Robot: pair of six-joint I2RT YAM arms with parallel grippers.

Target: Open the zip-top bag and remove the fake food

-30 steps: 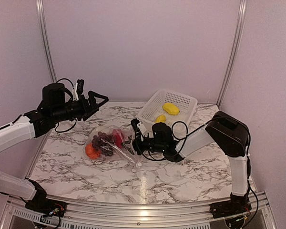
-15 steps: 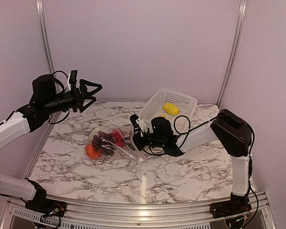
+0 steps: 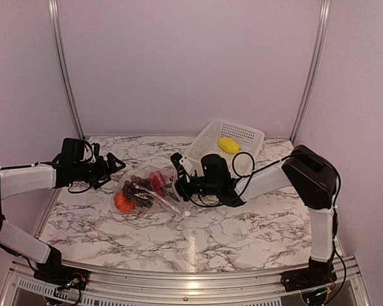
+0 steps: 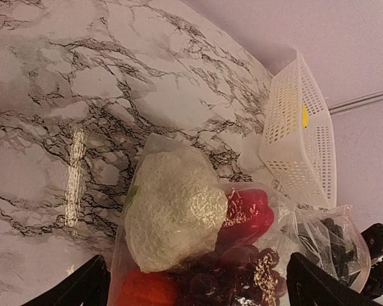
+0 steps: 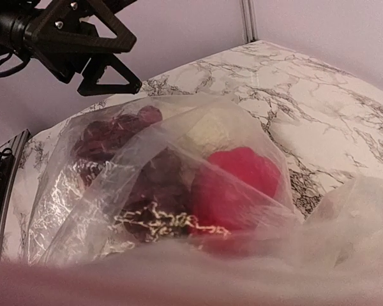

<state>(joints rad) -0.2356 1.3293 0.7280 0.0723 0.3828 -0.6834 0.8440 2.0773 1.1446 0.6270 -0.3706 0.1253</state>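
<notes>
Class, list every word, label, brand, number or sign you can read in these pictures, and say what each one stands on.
No text can be read in any view.
The zip-top bag is clear plastic, with no print showing.
The fake food carries no labels.
The white basket shows only its perforations.
The table has marble veining, not writing.

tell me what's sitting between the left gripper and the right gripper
The zip-top bag, with the fake food inside, lies between the left gripper and the right gripper; the top external view shows it.
</notes>
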